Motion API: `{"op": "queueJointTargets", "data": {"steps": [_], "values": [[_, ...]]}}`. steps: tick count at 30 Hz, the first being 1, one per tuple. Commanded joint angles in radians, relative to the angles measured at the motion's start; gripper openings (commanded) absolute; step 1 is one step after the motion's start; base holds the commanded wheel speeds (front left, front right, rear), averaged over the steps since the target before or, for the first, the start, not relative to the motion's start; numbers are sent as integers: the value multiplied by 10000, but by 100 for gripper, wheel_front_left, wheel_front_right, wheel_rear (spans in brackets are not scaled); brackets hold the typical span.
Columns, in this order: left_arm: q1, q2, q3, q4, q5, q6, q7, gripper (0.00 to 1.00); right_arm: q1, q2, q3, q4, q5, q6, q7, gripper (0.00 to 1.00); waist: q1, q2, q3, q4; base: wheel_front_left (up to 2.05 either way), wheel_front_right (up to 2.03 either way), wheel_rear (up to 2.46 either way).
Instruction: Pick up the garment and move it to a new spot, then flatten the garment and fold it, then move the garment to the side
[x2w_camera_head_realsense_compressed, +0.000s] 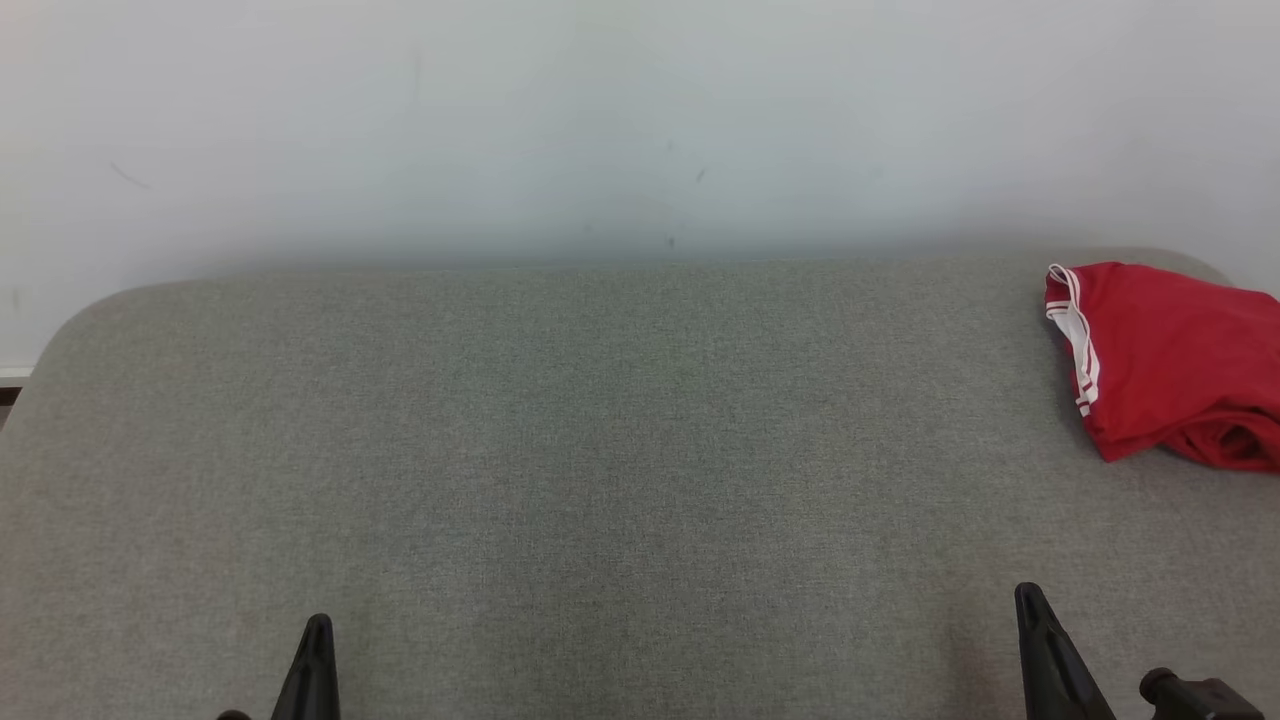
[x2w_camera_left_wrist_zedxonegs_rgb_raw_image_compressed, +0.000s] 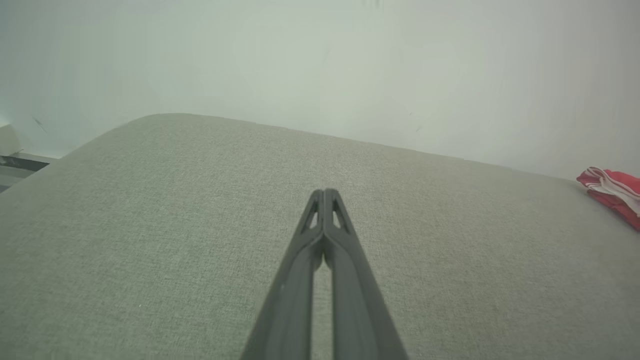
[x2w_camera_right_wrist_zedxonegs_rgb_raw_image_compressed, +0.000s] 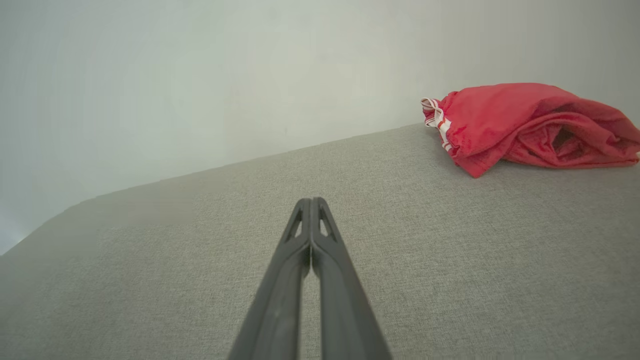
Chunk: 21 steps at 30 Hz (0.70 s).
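Observation:
The garment (x2w_camera_head_realsense_compressed: 1170, 360) is a red piece with a white-and-red striped band, lying bunched at the far right of the grey fabric surface (x2w_camera_head_realsense_compressed: 600, 450), partly cut by the head view's right edge. It also lies at the upper right of the right wrist view, garment (x2w_camera_right_wrist_zedxonegs_rgb_raw_image_compressed: 525, 125), and at the right edge of the left wrist view, garment (x2w_camera_left_wrist_zedxonegs_rgb_raw_image_compressed: 612, 192). My left gripper (x2w_camera_head_realsense_compressed: 318, 622) sits at the lower left, shut and empty, tips pressed together (x2w_camera_left_wrist_zedxonegs_rgb_raw_image_compressed: 324, 192). My right gripper (x2w_camera_head_realsense_compressed: 1025, 592) sits at the lower right, well short of the garment, also shut and empty (x2w_camera_right_wrist_zedxonegs_rgb_raw_image_compressed: 310, 201).
A pale wall (x2w_camera_head_realsense_compressed: 640, 120) rises directly behind the grey surface. The surface's rounded left corner (x2w_camera_head_realsense_compressed: 80, 310) drops off to a strip of floor (x2w_camera_left_wrist_zedxonegs_rgb_raw_image_compressed: 20, 162). Bare grey fabric stretches between the grippers and across the middle.

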Motion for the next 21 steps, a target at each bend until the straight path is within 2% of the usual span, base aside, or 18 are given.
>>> {"op": "queueJointTargets", "data": {"steps": [1,21], "values": [[-165,26,49,-124,-357,-6,64,0,-228,-16,-60,-113,367,-3,60,0,0,0,1,0,0,0,0],[-594,38,239,60,-3825,-27,955,0,-745,25,-300,151,3725,-6,839,0,0,0,19,-3,0,0,0]]}}
